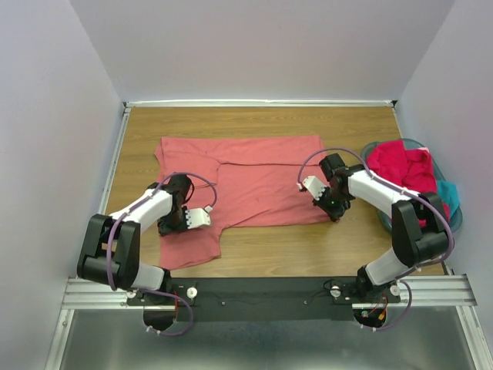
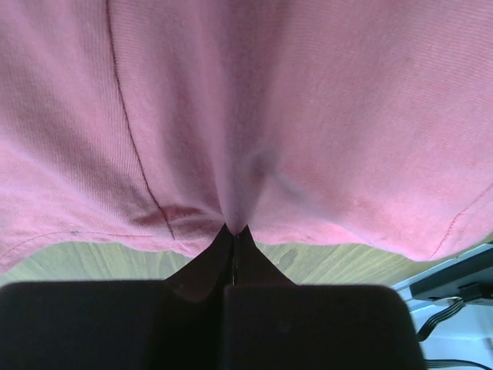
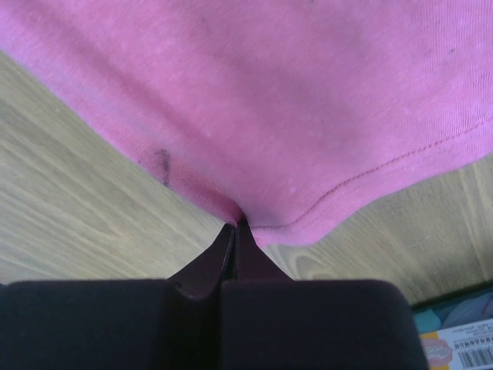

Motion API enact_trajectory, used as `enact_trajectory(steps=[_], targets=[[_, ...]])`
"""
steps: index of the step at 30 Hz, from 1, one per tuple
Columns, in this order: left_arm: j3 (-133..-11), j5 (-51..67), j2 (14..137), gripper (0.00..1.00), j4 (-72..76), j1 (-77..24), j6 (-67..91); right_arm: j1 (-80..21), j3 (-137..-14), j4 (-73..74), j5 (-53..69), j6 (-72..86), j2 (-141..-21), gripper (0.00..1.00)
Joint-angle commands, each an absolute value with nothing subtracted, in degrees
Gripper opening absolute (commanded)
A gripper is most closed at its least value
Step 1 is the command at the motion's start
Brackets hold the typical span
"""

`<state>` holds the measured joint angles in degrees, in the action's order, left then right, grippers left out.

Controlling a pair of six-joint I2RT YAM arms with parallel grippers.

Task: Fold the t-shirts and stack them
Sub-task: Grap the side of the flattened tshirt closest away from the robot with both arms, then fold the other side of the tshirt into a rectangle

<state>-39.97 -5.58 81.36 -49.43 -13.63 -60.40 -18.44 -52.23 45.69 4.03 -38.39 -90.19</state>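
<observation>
A large salmon-pink t-shirt (image 1: pixel 254 181) lies spread on the wooden table, partly folded, with a flap reaching toward the front left. My left gripper (image 1: pixel 169 224) is shut on its near left edge; the left wrist view shows the cloth (image 2: pixel 254 116) pinched at the fingertips (image 2: pixel 231 235). My right gripper (image 1: pixel 330 208) is shut on the shirt's near right hem; the right wrist view shows the cloth (image 3: pixel 293 100) bunched at the fingertips (image 3: pixel 236 225). A magenta-red t-shirt (image 1: pixel 400 166) and a teal one (image 1: pixel 447 193) lie bunched in the basket.
A round teal plastic basket (image 1: pixel 456 220) stands at the right edge of the table (image 1: pixel 308 250). Lilac walls close in the left, back and right. A black rail with the arm bases runs along the near edge.
</observation>
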Motion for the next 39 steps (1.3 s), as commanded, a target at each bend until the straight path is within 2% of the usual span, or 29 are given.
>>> enact_trajectory(steps=[1,11,17,39], targets=[[-41.48,-1.5,77.26,0.0,-52.81,-13.62,-61.17,-18.9,-52.12,48.25,2.73,-37.88,-86.84,0.0],[-45.87,-0.35,69.53,0.0,-60.2,-12.75,-61.7,-18.9,-48.61,52.21,1.32,-37.44,-77.09,0.01],[-51.84,1.39,69.52,0.0,-61.79,-8.97,-64.07,-17.67,-49.82,52.56,0.35,-38.76,-75.93,0.01],[-68.46,1.5,86.65,0.0,-47.73,-7.12,-61.0,-10.55,-70.83,52.47,1.32,-45.35,-97.54,0.0]])
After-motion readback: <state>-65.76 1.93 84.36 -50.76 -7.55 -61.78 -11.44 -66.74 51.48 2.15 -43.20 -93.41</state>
